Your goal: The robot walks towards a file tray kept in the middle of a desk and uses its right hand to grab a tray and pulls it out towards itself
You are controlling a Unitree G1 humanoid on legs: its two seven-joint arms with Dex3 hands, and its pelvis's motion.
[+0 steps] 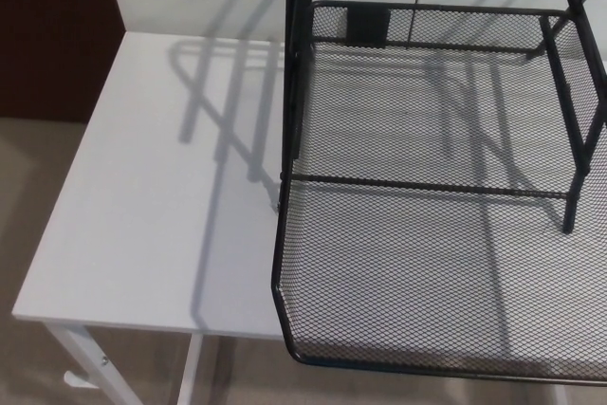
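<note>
The black wire-mesh file tray [417, 272] sits drawn far forward out of its black metal rack frame [300, 64], its front lip hanging past the near edge of the white rectangular desk [142, 196] at about 6 o'clock. That overhang reads as the result of a pull toward the robot — judging from the task, the drawing-out looks largely done, since the tray's front rim is already beyond the desk's edge. Neither robot hand shows in the head view, so whether either is wide, narrow or holding anything cannot be told.

The tray is a shallow basket of fine diamond-pattern mesh, bounded by a thicker rounded wire rim that curves smoothly at the front left corner. A thin crossbar [427, 184] of the frame runs from 9 to 3 o'clock over the mesh. The frame's flat, dark uprights rise at 12 and 2 o'clock, and a small solid black plate [368, 24] sits on the back wall at about 12 o'clock.

The desk is smooth and matte, streaked with the rack's long shadows toward 10 o'clock; its white tubular leg [90, 362] shows at 7 o'clock over the beige carpeted floor [33, 177].
</note>
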